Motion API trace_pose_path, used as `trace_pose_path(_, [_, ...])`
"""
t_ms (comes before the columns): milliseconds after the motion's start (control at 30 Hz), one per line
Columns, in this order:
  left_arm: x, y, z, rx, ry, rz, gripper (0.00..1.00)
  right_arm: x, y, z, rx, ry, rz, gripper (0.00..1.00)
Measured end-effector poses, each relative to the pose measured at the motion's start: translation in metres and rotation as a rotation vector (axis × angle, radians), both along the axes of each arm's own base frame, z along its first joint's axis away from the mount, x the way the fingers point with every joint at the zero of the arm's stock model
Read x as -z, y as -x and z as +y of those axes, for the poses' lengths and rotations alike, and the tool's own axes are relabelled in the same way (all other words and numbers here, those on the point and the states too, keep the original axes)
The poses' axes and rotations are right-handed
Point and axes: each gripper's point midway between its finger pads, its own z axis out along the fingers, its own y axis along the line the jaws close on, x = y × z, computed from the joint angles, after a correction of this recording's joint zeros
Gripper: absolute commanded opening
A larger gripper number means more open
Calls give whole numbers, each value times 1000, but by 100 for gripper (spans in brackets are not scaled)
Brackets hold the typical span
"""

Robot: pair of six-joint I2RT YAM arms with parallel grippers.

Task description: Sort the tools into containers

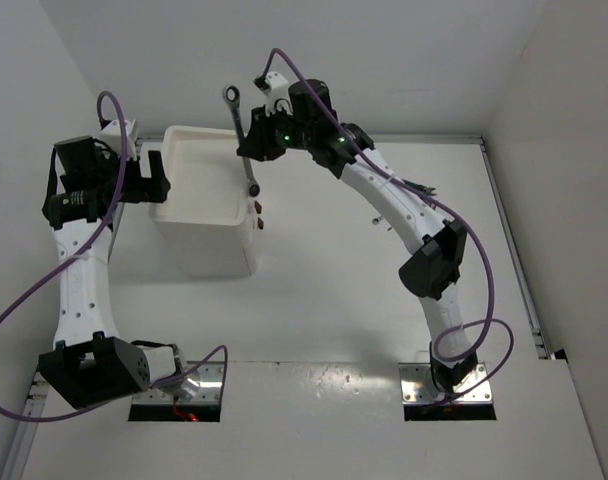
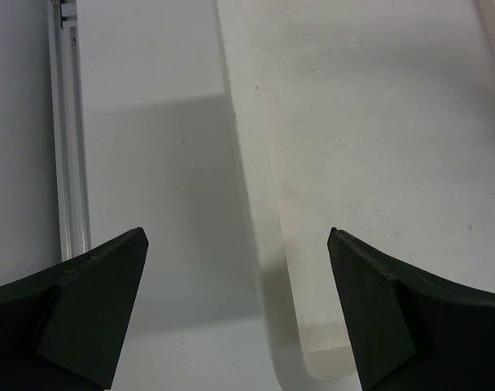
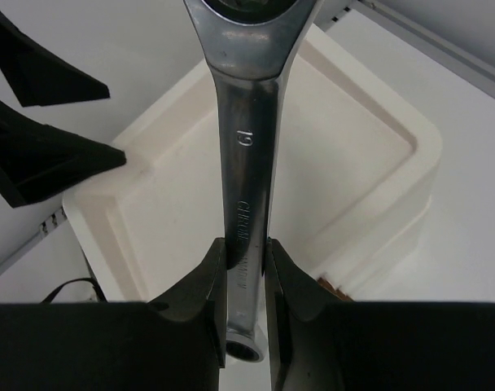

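Note:
My right gripper (image 1: 250, 146) is shut on a slim silver wrench (image 1: 242, 134) and holds it in the air over the right side of the white drawer unit (image 1: 189, 207). In the right wrist view the wrench (image 3: 246, 147) runs up from between the fingers (image 3: 205, 277), above the unit's rimmed tray top (image 3: 378, 114). Dark reddish drawer handles (image 1: 257, 214) show on the unit's right face. My left gripper (image 1: 154, 178) is open and empty at the unit's left edge; in the left wrist view its fingers (image 2: 93, 285) straddle the tray rim (image 2: 256, 179). Some tools (image 1: 416, 186) lie partly hidden behind the right arm.
White walls close in the table at the back and both sides. A metal rail (image 1: 514, 260) runs along the right edge, another (image 2: 68, 147) along the left. Both arm bases (image 1: 449, 385) sit at the near edge.

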Motion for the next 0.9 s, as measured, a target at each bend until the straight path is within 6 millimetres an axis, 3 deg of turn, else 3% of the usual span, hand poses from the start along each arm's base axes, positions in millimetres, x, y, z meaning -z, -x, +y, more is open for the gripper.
trace_pose_path(133, [13, 2, 0, -2, 9, 31, 99, -9, 2, 17, -20, -45, -27, 0])
trace_pose_path(333, [26, 6, -1, -3, 17, 64, 99, -43, 8, 33, -36, -142, -72, 0])
trace_pose_path(467, [27, 6, 0, -8, 15, 68, 99, -48, 19, 46, -58, -169, -70, 0])
trace_pose_path(600, [23, 10, 0, -15, 10, 50, 99, -33, 23, 61, -78, -166, -51, 0])
trace_pose_path(767, [12, 15, -3, -24, 14, 14, 99, 7, 17, 71, -78, -127, 6, 0])
trace_pose_path(900, [9, 15, -4, -28, 23, 4, 99, 28, 10, 76, -69, -114, 32, 0])
